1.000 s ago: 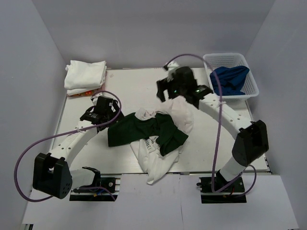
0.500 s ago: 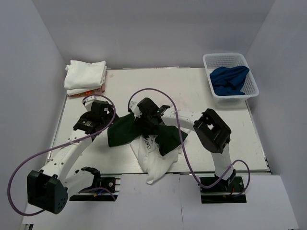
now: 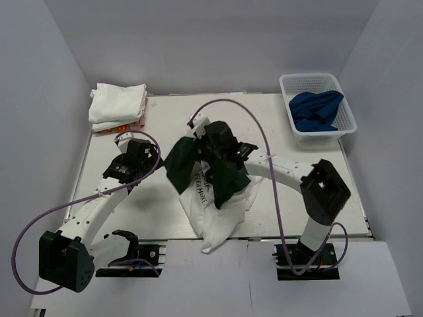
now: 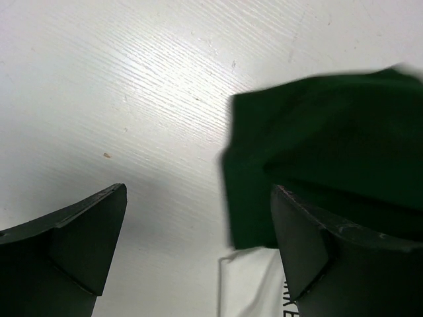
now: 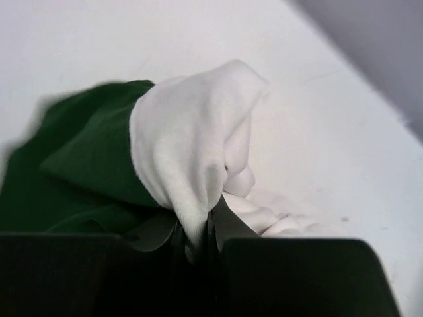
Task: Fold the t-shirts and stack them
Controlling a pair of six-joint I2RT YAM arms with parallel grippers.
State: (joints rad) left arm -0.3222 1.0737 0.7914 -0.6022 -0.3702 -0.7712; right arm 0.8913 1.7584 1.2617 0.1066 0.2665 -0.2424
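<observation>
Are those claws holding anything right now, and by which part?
The right gripper pinches a bunched fold of the white t-shirt; the dark green t-shirt seems caught with it. The left gripper is open, holding nothing.

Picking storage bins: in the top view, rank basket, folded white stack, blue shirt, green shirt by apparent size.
1. basket
2. folded white stack
3. blue shirt
The green shirt looks close to the basket, but bunched and partly hidden, so unranked.

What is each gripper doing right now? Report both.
Left gripper: open, holding nothing.
Right gripper: shut on the white t-shirt, dark green t-shirt bunched against it.
</observation>
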